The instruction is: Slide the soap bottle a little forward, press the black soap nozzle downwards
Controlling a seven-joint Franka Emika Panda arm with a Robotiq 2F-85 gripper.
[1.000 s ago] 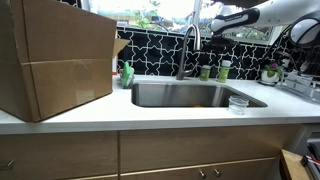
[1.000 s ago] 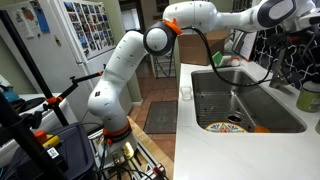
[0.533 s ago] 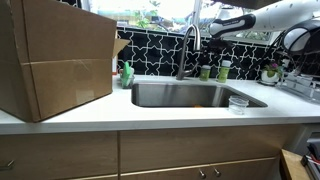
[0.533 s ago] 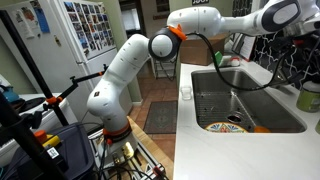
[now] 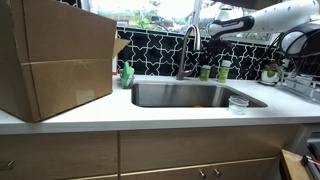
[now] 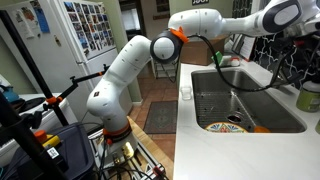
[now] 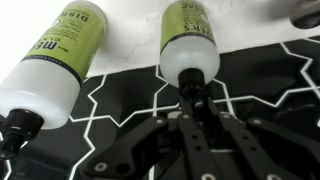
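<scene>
The wrist view looks down on two soap bottles with white bodies and green labels. The middle soap bottle (image 7: 190, 40) has its black nozzle (image 7: 192, 97) right in my gripper (image 7: 194, 120). The gripper's two fingers lie nearly shut side by side, and the black nozzle shows between them. A second bottle (image 7: 48, 75) lies to the left. In an exterior view the gripper (image 5: 211, 36) hangs above the bottles (image 5: 224, 70) behind the sink. From the other side the gripper (image 6: 217, 44) is over a green bottle (image 6: 216, 59).
A big cardboard box (image 5: 55, 60) fills the counter at one end. The steel sink (image 5: 190, 96) with its faucet (image 5: 187, 48) lies in front of the bottles. A glass cup (image 5: 238, 103) stands beside the sink, and a green bottle (image 5: 127, 73) at its other corner.
The gripper's jaws have closed from wide open to nearly shut. The arm has shifted only slightly above the bottles.
</scene>
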